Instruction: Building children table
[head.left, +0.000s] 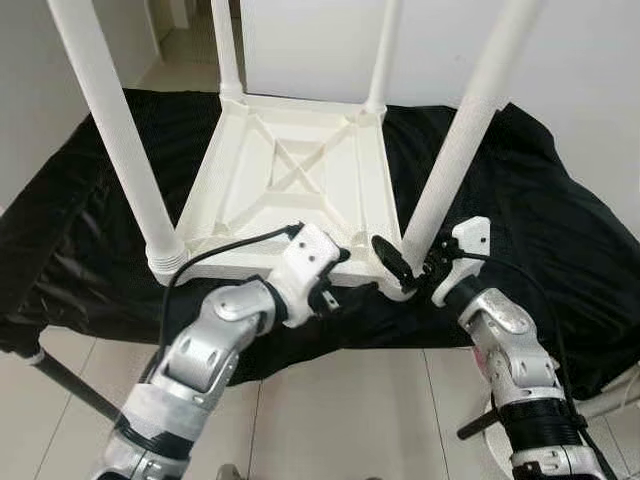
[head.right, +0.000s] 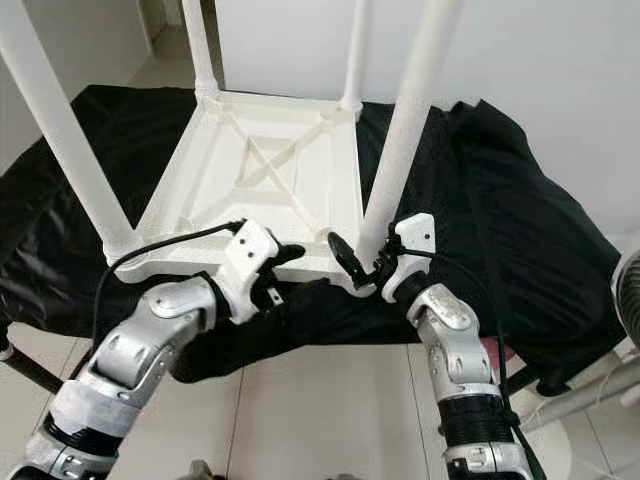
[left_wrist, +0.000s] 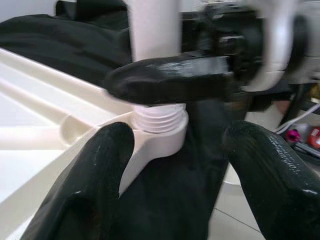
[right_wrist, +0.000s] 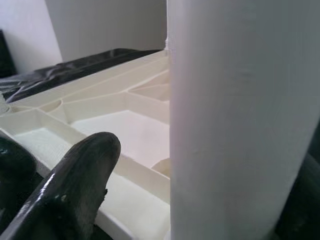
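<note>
While the white children's table (head.left: 290, 190) lies upside down on a black cloth (head.left: 520, 190), its four legs point up so each can be screwed into a corner socket from above. Three legs look seated; the near-right leg (head.left: 455, 150), at about five o'clock on the upturned top, leans outward, and threads still show above its socket (left_wrist: 159, 131) in the left wrist view, so I judge it not fully screwed home.

Both arms work at that corner. The right gripper (head.left: 418, 262) has its jaws around the base of this leg, one finger (right_wrist: 70, 185) lying against the white shaft, seemingly to turn it; whether they are clenched or just resting I cannot tell. The left gripper (head.left: 345, 285) sits at the table's near edge at six o'clock, jaws released and spread to either side of the socket, probably to steady the frame against the twisting.

Loose folds of cloth crowd under the corner. A cable (head.left: 215, 255) loops over the table's near rim and could snag. The near-left leg (head.left: 115, 130) stands well apart at seven o'clock, out of the way. Pale floor tiles (head.left: 370, 410) lie below.
</note>
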